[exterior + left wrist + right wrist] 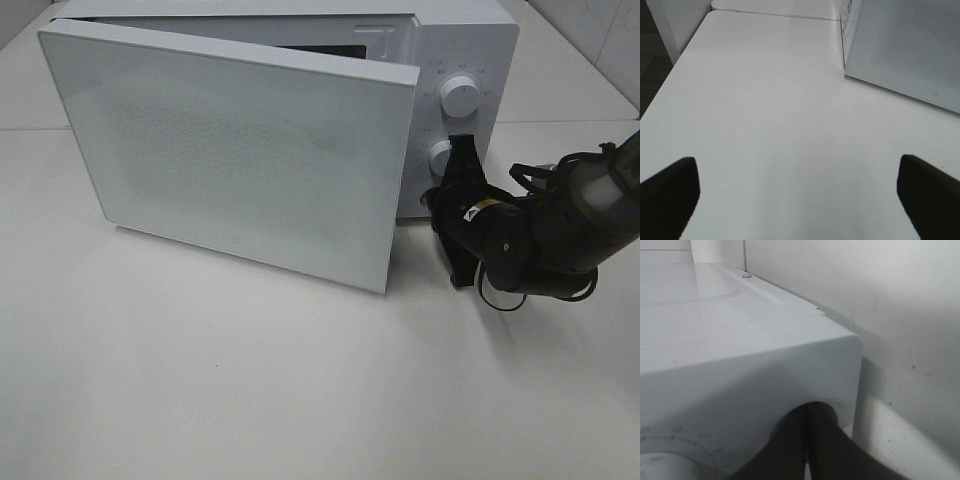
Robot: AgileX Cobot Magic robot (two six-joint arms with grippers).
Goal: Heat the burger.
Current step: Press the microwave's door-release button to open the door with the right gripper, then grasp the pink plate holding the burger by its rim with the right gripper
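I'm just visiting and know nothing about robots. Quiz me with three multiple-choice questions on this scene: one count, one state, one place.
1. How many knobs does the microwave have? A) one B) two C) four
2. Its door is: A) shut B) open C) removed
3. The right end effector is: A) beside the lower knob B) on the microwave's top C) inside it

Answers: B, two show on its front, one above the other. B, it swings outward. A, it sits right next to that knob.

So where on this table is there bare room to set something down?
The wide table stretch in front of the open door is bare. Crowded at right, where the right arm, jaws shut, sits at the microwave's lower knob.
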